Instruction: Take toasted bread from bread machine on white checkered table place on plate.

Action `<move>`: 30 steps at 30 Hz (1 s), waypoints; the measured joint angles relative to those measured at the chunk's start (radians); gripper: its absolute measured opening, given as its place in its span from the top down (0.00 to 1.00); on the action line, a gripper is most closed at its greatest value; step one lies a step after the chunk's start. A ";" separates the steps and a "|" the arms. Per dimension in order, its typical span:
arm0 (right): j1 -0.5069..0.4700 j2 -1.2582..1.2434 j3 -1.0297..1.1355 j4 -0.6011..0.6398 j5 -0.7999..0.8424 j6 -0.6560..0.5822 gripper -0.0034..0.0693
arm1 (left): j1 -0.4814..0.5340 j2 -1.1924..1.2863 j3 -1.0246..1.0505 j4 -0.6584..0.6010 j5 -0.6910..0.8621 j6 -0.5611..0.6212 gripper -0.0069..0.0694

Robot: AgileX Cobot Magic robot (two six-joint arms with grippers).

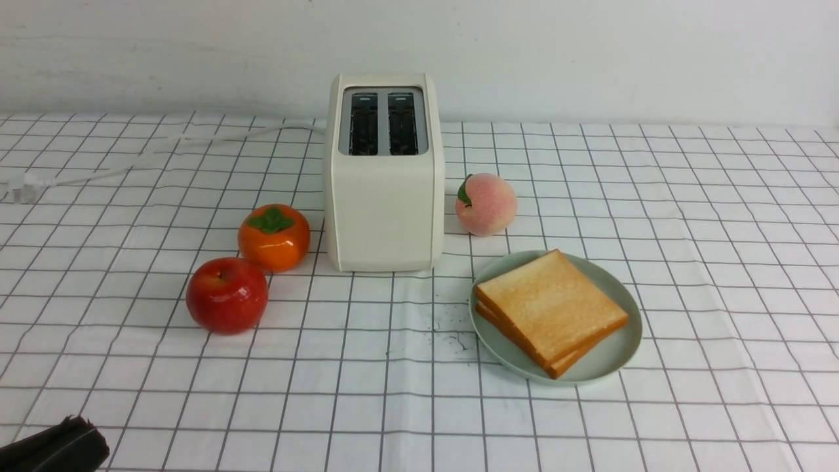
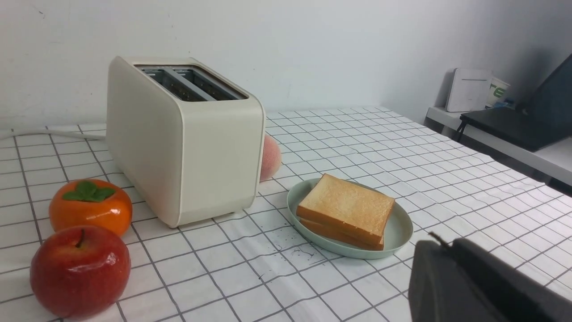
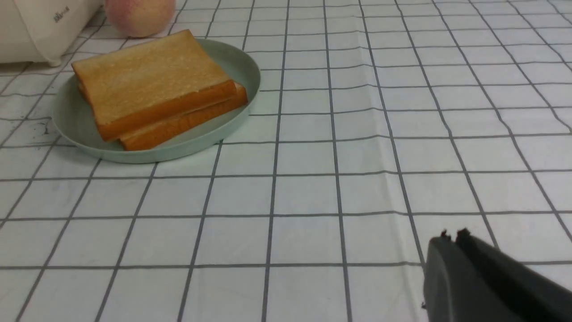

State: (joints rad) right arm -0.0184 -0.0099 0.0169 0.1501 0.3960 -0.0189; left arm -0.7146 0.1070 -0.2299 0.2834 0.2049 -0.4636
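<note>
Two slices of toasted bread [image 1: 552, 308] lie stacked on the plate [image 1: 616, 351], right of the bread machine [image 1: 385, 196] on the counter [image 1: 721, 262] — right gripper [image 3: 452, 235] pressed together, left gripper [image 2: 440, 243] unclear.

Plain white wall [image 1: 590, 59] behind; side desk [image 2: 527, 152] bearing a white box [image 2: 467, 89] and dark laptop [image 2: 532, 120].

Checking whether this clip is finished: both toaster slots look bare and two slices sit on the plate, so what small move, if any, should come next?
Probably none beyond keeping both arms back. Both slots of the toaster are empty, and the two slices of toast lie stacked on the mint-green plate. The left tool and right tool are empty and apart from the plate, so the job looks done.
</note>
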 joint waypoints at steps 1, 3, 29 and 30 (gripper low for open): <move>0.000 0.000 0.000 0.004 0.001 0.002 0.95 | 0.000 0.000 0.000 0.000 0.001 0.000 0.87; 0.000 0.000 0.000 0.006 0.001 0.003 0.95 | 0.000 0.000 0.000 0.000 0.002 0.000 0.87; 0.000 0.000 0.000 0.012 0.003 0.003 0.95 | 0.036 0.000 0.035 -0.013 -0.009 0.001 0.87; 0.000 0.000 0.000 0.012 0.003 0.003 0.95 | 0.078 0.000 0.046 -0.040 -0.009 0.003 0.89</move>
State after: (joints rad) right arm -0.0184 -0.0099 0.0165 0.1624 0.3990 -0.0157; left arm -0.6365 0.1070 -0.1840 0.2437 0.1960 -0.4602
